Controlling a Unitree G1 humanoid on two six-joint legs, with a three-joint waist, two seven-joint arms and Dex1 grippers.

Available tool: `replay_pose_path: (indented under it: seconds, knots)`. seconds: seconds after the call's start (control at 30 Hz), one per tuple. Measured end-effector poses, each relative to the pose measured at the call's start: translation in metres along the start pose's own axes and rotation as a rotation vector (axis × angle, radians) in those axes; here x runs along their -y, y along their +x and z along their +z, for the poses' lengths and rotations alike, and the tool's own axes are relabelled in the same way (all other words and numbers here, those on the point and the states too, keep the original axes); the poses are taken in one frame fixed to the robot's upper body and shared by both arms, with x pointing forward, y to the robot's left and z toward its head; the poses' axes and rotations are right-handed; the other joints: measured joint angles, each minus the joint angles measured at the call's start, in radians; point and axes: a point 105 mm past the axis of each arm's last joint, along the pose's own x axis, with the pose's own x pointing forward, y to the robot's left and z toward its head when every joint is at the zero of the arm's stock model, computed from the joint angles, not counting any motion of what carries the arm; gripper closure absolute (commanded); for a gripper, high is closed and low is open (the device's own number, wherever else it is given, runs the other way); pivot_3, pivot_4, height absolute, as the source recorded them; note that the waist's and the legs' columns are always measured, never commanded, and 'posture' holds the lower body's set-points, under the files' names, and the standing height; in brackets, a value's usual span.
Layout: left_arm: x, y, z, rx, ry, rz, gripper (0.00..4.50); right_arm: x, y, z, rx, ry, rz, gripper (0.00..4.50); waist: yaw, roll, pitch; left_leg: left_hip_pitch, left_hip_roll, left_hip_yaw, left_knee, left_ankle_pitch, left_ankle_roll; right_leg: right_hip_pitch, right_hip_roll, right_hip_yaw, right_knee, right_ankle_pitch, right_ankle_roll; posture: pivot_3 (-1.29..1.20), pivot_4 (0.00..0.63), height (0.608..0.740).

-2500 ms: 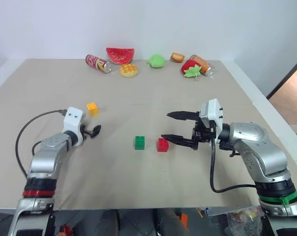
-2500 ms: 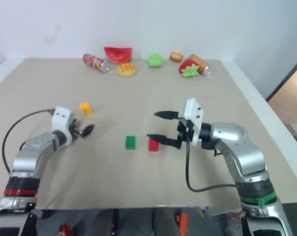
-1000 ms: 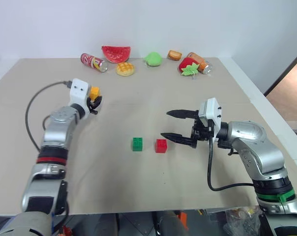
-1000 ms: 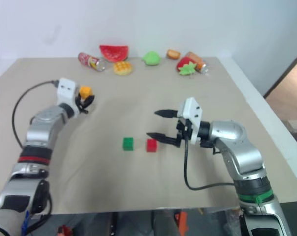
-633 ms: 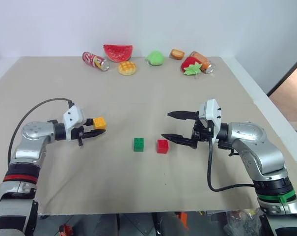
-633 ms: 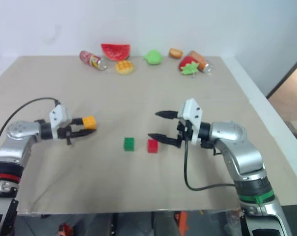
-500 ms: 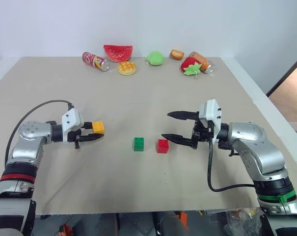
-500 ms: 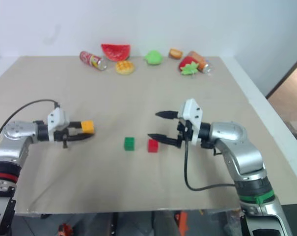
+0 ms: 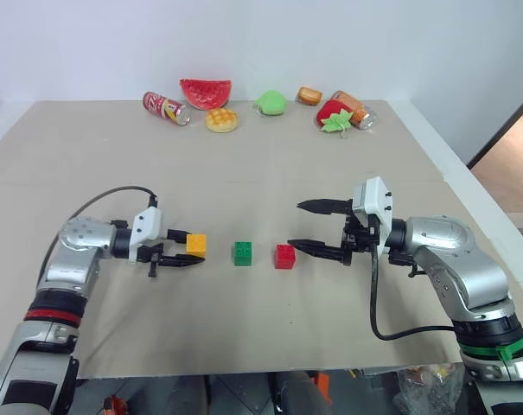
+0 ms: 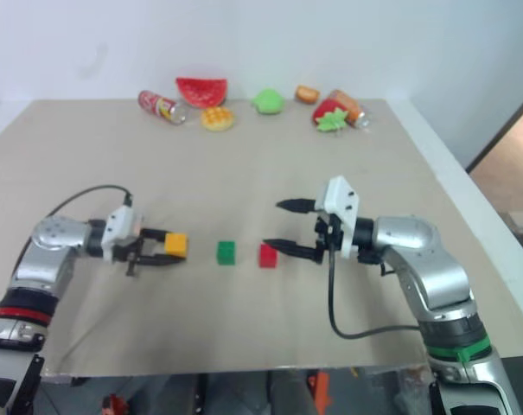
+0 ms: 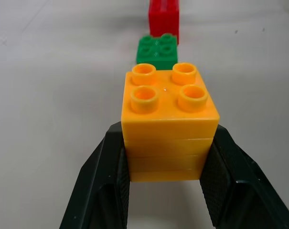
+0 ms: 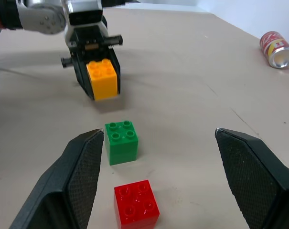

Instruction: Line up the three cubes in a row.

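Yellow-orange cube (image 9: pixel 196 244) is gripped by the closed left tool (image 9: pixel 185 249), left of centre in the head view, studs upward, at desk (image 9: pixel 244 328) level. Green cube (image 9: pixel 243 252) is seen just right of it, apart from it, then the red cube (image 9: pixel 284 256), the three forming a rough row across the frame's middle. Right tool (image 9: pixel 304 226) is held wide open just right of the red cube, gripping nothing. Toy fruits and cans (image 9: pixel 168 108) are noted along the upper edge.

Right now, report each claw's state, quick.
Left claw: closed on the small yellow-orange studded plastic cube.
Right claw: open, holding nothing.
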Motion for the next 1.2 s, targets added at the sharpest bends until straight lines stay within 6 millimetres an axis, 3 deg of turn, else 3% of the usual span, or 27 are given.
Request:
replay_pose_path:
  seconds: [0.17, 0.37, 0.5, 0.7, 1.0, 1.2]
  knots:
    - [0.006, 0.032, -0.016, 0.046, -0.030, -0.015, 2.81, 0.000, -0.007, -0.001, -0.021, -0.002, -0.025, 0.63, 0.000, 0.000, 0.000, -0.001, 0.000, 0.000, 0.000, 0.000, 0.000, 0.000, 0.000, 0.000, 0.000, 0.000, 0.000, 0.00, 0.150, 0.740]
    - [-0.005, 0.038, -0.018, 0.038, 0.012, -0.012, 2.81, -0.007, -0.012, -0.001, -0.030, 0.012, -0.044, 0.63, 0.004, 0.000, 0.000, 0.001, 0.000, -0.001, 0.002, 0.001, 0.001, 0.002, 0.000, 0.000, 0.000, 0.002, 0.000, 0.00, 0.150, 0.740]
    - [-0.011, 0.035, -0.022, 0.019, 0.008, -0.001, 2.81, -0.007, -0.018, -0.002, -0.039, 0.019, -0.075, 0.63, 0.001, 0.000, 0.000, 0.001, 0.000, -0.001, 0.004, 0.002, 0.004, 0.003, 0.000, 0.000, 0.000, 0.005, 0.000, 0.00, 0.150, 0.740]
    - [-0.015, 0.014, -0.028, -0.021, -0.002, 0.024, 2.81, -0.007, -0.018, -0.001, -0.041, 0.018, -0.086, 0.63, -0.012, 0.000, 0.000, 0.004, 0.000, -0.001, 0.003, 0.004, 0.006, 0.001, 0.001, 0.000, 0.000, 0.010, -0.003, 0.00, 0.150, 0.740]
    - [-0.005, -0.006, -0.034, 0.005, -0.059, 0.076, 2.81, -0.004, -0.014, 0.005, -0.029, -0.004, -0.055, 0.63, -0.013, 0.000, 0.000, 0.002, 0.000, 0.000, 0.000, 0.004, 0.006, -0.001, 0.001, 0.000, 0.000, 0.008, -0.003, 0.00, 0.150, 0.740]
    - [0.001, -0.005, -0.031, 0.021, -0.105, 0.073, 2.81, -0.002, -0.011, 0.003, -0.033, 0.001, -0.031, 0.63, -0.012, 0.000, 0.000, 0.002, 0.001, 0.000, 0.000, 0.004, 0.006, -0.001, 0.001, 0.001, 0.000, 0.008, -0.002, 0.00, 0.150, 0.740]
